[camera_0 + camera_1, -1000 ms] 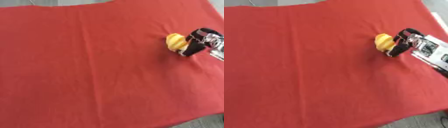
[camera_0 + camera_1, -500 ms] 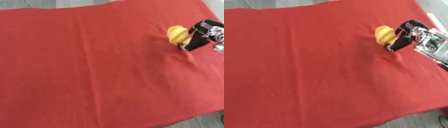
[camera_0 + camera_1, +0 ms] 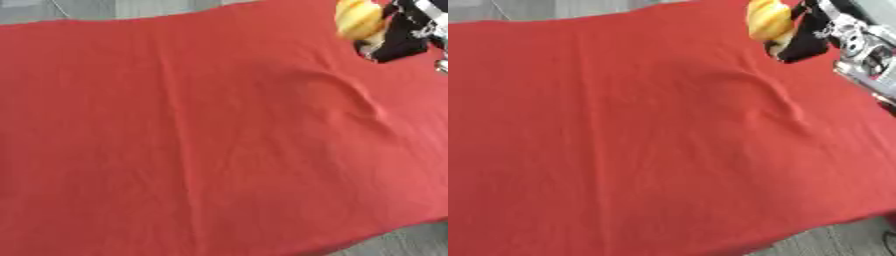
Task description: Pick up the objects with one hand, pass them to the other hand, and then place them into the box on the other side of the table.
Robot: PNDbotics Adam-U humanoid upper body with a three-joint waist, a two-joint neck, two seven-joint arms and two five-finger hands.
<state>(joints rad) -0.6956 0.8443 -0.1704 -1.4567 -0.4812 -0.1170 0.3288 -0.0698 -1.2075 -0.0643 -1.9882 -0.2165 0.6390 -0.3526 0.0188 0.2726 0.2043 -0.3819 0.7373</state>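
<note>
Since a second ago the right hand (image 3: 802, 42) and the yellow thing (image 3: 766, 20) it carries sit much higher in both views, now at the top right corner; the whole picture has also shifted and the cloth lies differently, but the rise is arm travel, not head tilt. The yellow thing is rounded, with darker orange bands; what it is I can't make out. It sits on the left side of the hand, touching it, and its top edge is cut by the frame. The hand's dark fingers are curled against it from the right and below, so the hand is closed round it. The thing is off the cloth, not brushing it. Behind the hand, the silver-and-black wrist runs off toward the right edge. Just below and left of the hand, the red cloth (image 3: 175, 150) shows a raised wrinkle running diagonally down to the right. The cloth covers nearly everything else in view. Grey floor (image 3: 833, 242) shows beyond its lower right edge. Left hand is out of shot.
</note>
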